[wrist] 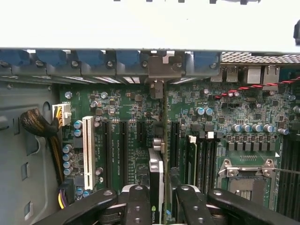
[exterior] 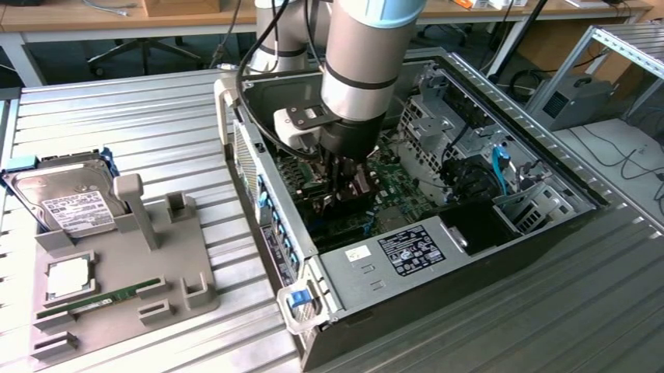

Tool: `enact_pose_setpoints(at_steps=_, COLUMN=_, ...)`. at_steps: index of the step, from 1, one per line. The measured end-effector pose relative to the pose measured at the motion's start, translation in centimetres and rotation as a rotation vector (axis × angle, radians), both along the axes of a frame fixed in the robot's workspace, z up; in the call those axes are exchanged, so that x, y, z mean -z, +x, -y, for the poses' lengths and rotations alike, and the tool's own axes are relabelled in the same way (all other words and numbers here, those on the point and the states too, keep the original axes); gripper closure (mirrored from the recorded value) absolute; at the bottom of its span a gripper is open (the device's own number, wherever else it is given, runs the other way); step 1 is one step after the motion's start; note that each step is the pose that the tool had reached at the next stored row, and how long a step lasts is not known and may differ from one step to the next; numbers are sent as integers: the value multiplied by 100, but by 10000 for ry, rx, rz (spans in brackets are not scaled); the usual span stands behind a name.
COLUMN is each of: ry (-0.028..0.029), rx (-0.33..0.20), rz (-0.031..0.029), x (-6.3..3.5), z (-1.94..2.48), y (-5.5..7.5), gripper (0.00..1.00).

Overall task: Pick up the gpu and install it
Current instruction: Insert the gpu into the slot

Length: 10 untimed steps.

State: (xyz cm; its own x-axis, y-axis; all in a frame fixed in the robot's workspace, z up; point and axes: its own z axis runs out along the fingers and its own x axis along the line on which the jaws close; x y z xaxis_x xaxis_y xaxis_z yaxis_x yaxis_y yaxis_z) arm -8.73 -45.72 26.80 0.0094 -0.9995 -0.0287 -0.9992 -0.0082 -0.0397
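on the exterior view's left, the grey parts tray (exterior: 197, 295) carries the hard drive (exterior: 64, 203) and the green memory stick (exterior: 102, 298), well apart from the work. moving right, the arm reaches down into the open computer case (exterior: 436, 264), and the gripper (exterior: 347, 183) hangs low over the motherboard (exterior: 400, 183). in the wrist view the gripper (wrist: 159, 206) is clamped on the gpu (wrist: 157, 180), which stands on edge between the fingers (wrist: 138, 204), its long axis running along the expansion slots (wrist: 123, 147) toward the case's rear bracket wall (wrist: 161, 68), directly below the pincer.
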Motion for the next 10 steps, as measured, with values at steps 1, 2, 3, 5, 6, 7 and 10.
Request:
enact_pose_setpoints(at_steps=1, ry=0, rx=2, rz=-1, x=0, z=3, y=-1, gripper=74)
enact_pose_setpoints(at_steps=2, ry=0, rx=3, rz=-1, x=0, z=7, y=-2, gripper=74)
enact_pose_setpoints(at_steps=3, ry=0, rx=2, rz=-1, x=0, z=10, y=-3, gripper=74)
enact_pose_setpoints(at_steps=5, ry=0, rx=2, rz=0, x=0, z=16, y=-5, gripper=74)
enact_pose_setpoints(at_steps=6, ry=0, rx=0, rz=0, x=0, z=18, y=-6, gripper=74)
enact_pose_setpoints(at_steps=7, ry=0, rx=-1, rz=1, x=0, z=19, y=-8, gripper=74)
enact_pose_setpoints(at_steps=10, ry=-1, rx=0, rz=1, x=0, z=20, y=-14, gripper=74)
